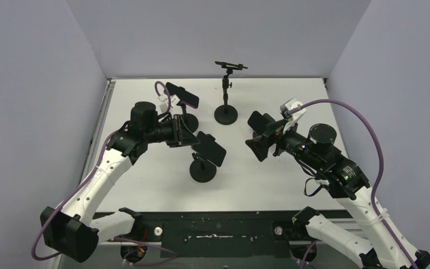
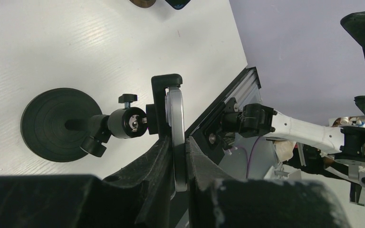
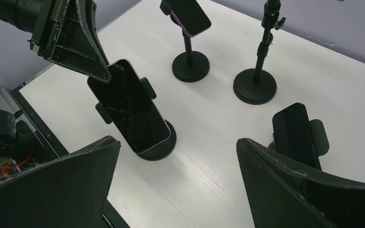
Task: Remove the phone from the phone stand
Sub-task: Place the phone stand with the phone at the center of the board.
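A black phone (image 1: 210,148) sits tilted in the clamp of a black phone stand (image 1: 202,171) near the table's middle. My left gripper (image 1: 192,140) is shut on the phone's upper end. In the left wrist view the phone (image 2: 175,118) shows edge-on with a silver rim, pinched between both fingers (image 2: 154,161), still in the stand's clamp (image 2: 160,97) above the round base (image 2: 52,124). My right gripper (image 1: 253,135) is open and empty to the right of the stand. In the right wrist view the phone (image 3: 128,111) faces the camera with the left fingers (image 3: 83,45) on its top corner.
A purple-cased phone (image 1: 182,95) sits on a second stand behind. A tall empty stand (image 1: 225,114) is at the back centre. Another black phone in a holder (image 3: 294,133) is close by my right finger. The table's front edge lies near the arm bases.
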Robot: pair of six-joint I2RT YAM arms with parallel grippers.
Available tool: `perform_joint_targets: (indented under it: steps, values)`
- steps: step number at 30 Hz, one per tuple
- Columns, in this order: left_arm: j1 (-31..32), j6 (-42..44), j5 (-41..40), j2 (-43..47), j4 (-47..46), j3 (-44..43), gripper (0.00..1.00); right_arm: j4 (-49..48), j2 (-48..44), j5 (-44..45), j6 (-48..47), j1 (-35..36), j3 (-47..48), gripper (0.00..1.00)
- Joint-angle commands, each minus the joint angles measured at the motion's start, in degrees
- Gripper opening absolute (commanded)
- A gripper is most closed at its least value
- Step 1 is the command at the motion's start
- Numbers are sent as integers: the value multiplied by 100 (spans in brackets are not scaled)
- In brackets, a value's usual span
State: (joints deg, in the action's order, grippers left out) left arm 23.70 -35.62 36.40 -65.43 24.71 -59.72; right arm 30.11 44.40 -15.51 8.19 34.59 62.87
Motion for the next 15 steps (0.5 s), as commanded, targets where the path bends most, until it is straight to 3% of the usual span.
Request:
perform_joint_targets:
  steps: [1, 8, 15]
  values:
    - [3, 147, 22, 112, -451, -171, 15, -189, -58, -80, 94, 39, -65, 100]
    - [3, 128, -17, 187, -423, -154, 23, -271, -39, -167, 174, 38, -125, 100]
    - [3, 117, 10, 265, -361, -231, 36, -302, 32, -239, 183, 37, -80, 100]
